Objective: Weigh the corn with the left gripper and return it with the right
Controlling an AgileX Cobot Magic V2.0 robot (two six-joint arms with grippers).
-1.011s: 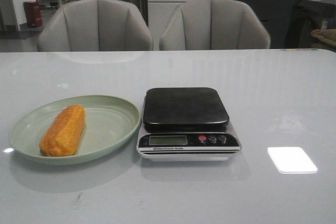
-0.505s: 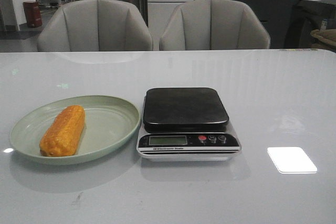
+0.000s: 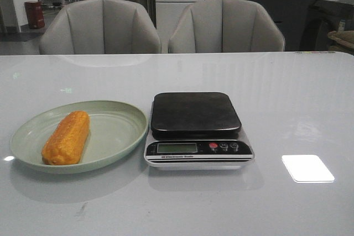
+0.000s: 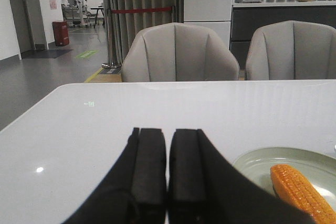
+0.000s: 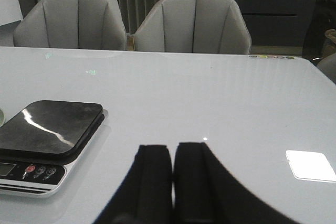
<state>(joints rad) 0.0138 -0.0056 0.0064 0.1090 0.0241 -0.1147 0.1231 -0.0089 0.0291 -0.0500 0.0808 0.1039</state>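
The corn (image 3: 66, 137) is being cradled by the plate (image 3: 113, 131), at the scale's (image 3: 196, 130) nine o'clock; nothing is being held by the left gripper (image 4: 167, 182) or right gripper (image 5: 172, 182), both nearly closed.

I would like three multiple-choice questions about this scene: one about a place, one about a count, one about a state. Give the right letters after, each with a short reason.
1. Where does the corn lie?
A. on the scale's platform
B. on the green plate
C. on the bare table

2. How many round buttons does the scale have beside its display?
A. one
B. three
C. five

3. How do the fingers of the left gripper stand?
A. nearly closed, holding nothing
B. wide open
C. closed on the corn

Answers:
1. B, the cob rests inside the plate, left of the scale.
2. B, one red and two dark buttons show.
3. A, the left wrist view shows a narrow gap between the pads, the corn lying apart.
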